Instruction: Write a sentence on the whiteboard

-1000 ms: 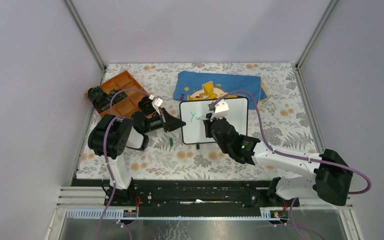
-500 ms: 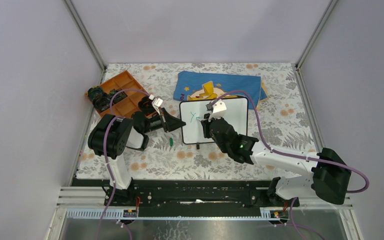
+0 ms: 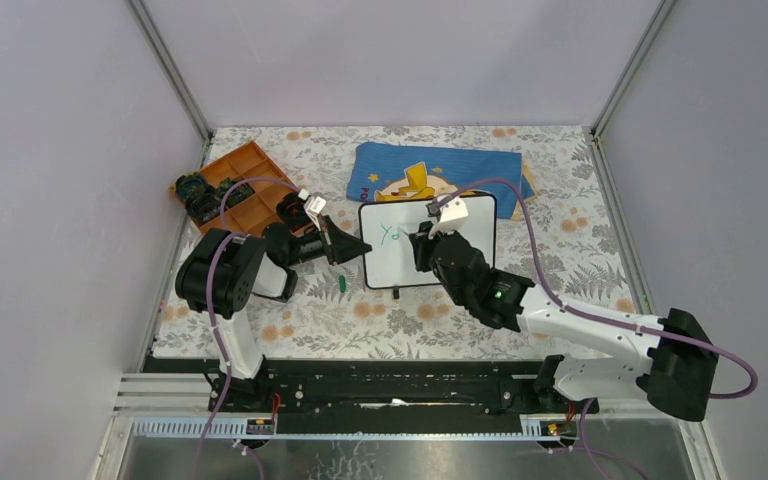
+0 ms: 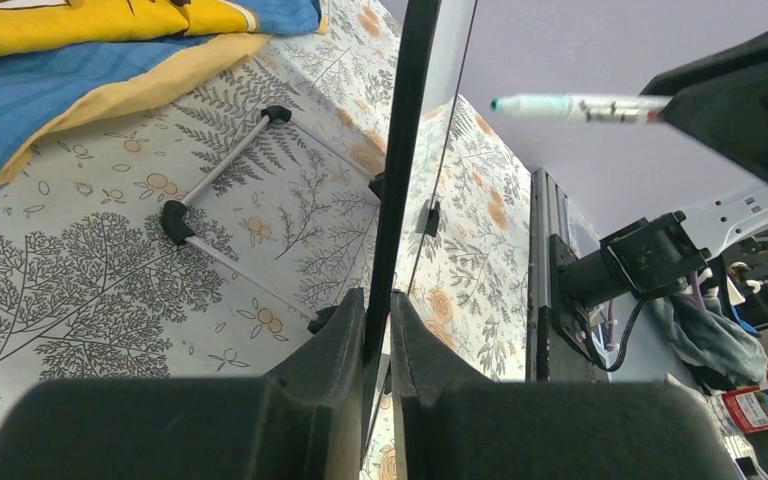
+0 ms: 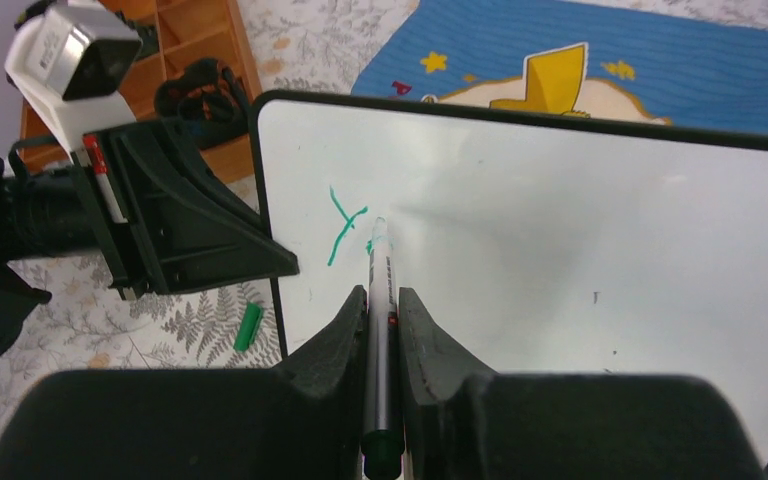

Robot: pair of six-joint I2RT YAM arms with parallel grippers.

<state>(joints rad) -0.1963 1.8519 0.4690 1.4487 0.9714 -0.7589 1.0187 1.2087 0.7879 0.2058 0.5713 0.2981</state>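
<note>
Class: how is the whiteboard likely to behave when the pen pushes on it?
Probably stiff: the whiteboard looks flat, framed. Likely light and tippy, standing on thin wire legs; the left gripper clamps its edge, perhaps steadying it.

glossy smooth whiteboard (image 5: 560, 250); matt, finely ribbed cloth (image 5: 660, 60).

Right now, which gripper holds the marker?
The right gripper, shut on the marker with its tip at the whiteboard; the left gripper clamps the whiteboard edge instead.

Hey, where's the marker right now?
Right wrist view: the marker is clamped in the right gripper, tip at the left part of the whiteboard, just right of the green Y.
</note>
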